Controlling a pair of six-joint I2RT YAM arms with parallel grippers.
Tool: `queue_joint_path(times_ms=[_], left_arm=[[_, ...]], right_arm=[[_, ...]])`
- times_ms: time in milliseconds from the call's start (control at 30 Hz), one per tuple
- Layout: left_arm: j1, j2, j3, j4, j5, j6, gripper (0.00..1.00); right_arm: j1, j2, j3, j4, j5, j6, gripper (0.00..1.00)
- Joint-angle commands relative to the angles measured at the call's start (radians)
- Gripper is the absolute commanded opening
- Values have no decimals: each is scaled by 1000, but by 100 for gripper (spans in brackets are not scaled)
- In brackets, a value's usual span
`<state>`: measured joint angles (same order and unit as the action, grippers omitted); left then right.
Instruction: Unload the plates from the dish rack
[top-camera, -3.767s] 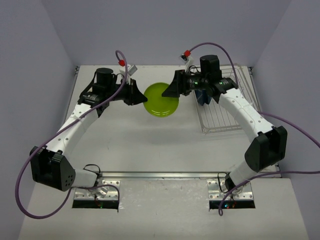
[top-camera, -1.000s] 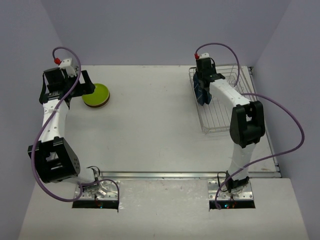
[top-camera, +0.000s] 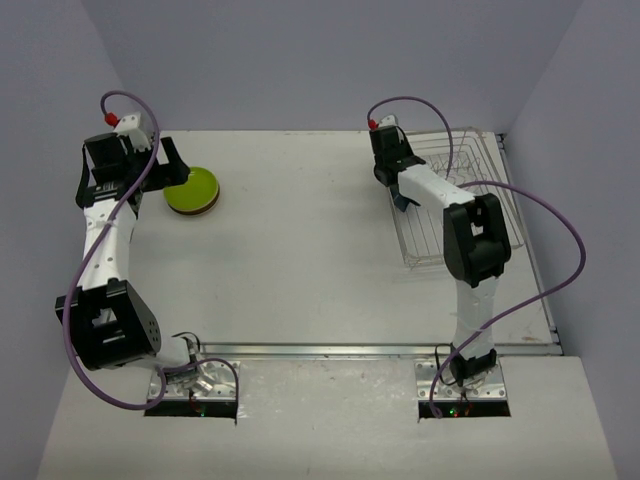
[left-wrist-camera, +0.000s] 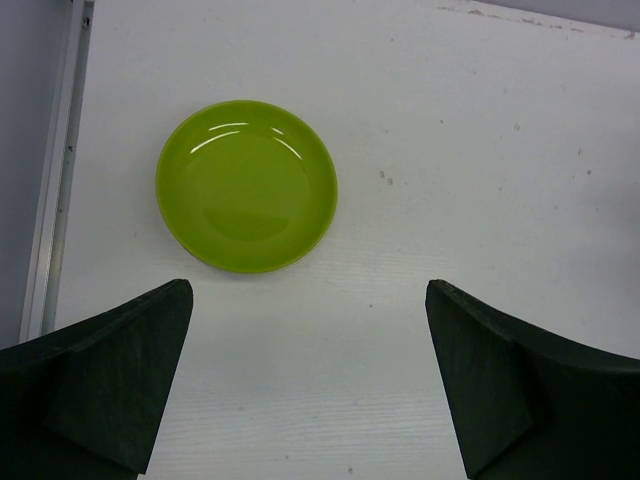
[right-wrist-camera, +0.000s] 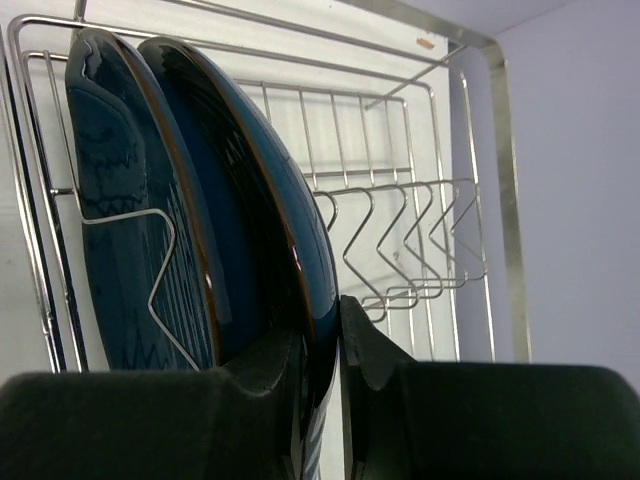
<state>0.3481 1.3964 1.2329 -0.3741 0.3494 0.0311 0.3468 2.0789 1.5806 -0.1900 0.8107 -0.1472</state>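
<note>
Two dark blue plates stand upright in the dish rack (right-wrist-camera: 480, 180). My right gripper (right-wrist-camera: 335, 340) is shut on the rim of the nearer dark blue plate (right-wrist-camera: 250, 200). The other blue plate (right-wrist-camera: 120, 200) leans behind a wire prong. From above, the right gripper (top-camera: 400, 192) sits at the left end of the dish rack (top-camera: 470, 205), with a bit of blue plate (top-camera: 403, 201) showing under it. The lime green plate (left-wrist-camera: 246, 185) lies flat on the table, topping a small stack (top-camera: 192, 190). My left gripper (left-wrist-camera: 308, 290) hovers open just short of it, with nothing between its fingers.
The rack's remaining prongs (right-wrist-camera: 400, 250) to the right of the plates are empty. A metal rail (left-wrist-camera: 55, 170) runs along the table's left edge beside the green plate. The purple walls close in on both sides.
The right gripper has closed on the nearer blue plate and its wrist has swung toward the rack's left end. The left arm has moved clear since setting the green plate down.
</note>
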Motion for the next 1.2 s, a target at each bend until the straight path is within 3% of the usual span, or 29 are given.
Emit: queue_joint_path(times_ms=[0, 467, 667, 833, 1067, 1167], left_arm=[[-3, -43, 45, 24, 14, -19, 100], [-1, -69, 35, 35, 7, -21, 100], [-1, -73, 43, 35, 6, -59, 100], [-2, -74, 57, 36, 6, -78, 100], [-3, -74, 80, 31, 17, -90, 100], [-4, -86, 79, 35, 54, -101, 100]], right_arm=[[18, -71, 15, 179, 132, -172, 0], [20, -131, 57, 142, 190, -138, 0], [21, -185, 68, 215, 194, -168, 0], [27, -214, 74, 303, 195, -283, 0], [41, -253, -6, 643, 197, -587, 0], [43, -274, -7, 704, 181, -655, 0]])
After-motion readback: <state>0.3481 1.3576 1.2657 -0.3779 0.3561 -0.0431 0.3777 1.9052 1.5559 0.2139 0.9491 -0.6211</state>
